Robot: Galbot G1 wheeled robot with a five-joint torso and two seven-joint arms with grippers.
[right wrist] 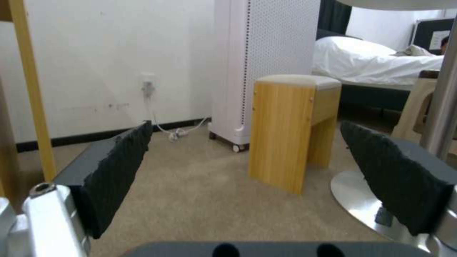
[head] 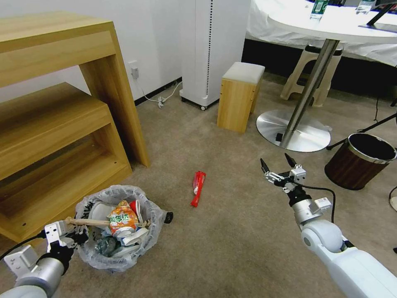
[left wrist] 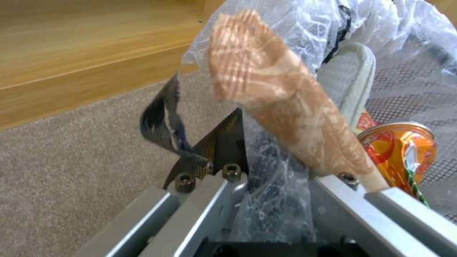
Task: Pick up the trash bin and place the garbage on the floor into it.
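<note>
The trash bin [head: 103, 260] sits low at my left, its crinkly bag [left wrist: 305, 28] puffed over the rim. It is heaped with garbage: a wooden stick [head: 89, 222] [left wrist: 276, 92], an orange can [head: 123, 219] [left wrist: 405, 150] and a white slipper [left wrist: 355, 82]. My left gripper [head: 76, 236] [left wrist: 266, 150] is shut on the bin's near rim and bag. A red wrapper [head: 198, 188] lies on the beige floor [head: 231, 231] ahead of the bin. My right gripper [head: 278, 163] [right wrist: 245, 128] hangs open above the carpet to the wrapper's right, holding nothing.
A wooden shelf unit [head: 53, 116] stands close on the left. Ahead are a wooden stool [head: 240, 97], a white tower unit [head: 211, 49] and a round table's metal base [head: 293, 130]. A brown wood-look bin [head: 359, 159] stands at the right. A small black object [head: 167, 217] lies beside the trash bin.
</note>
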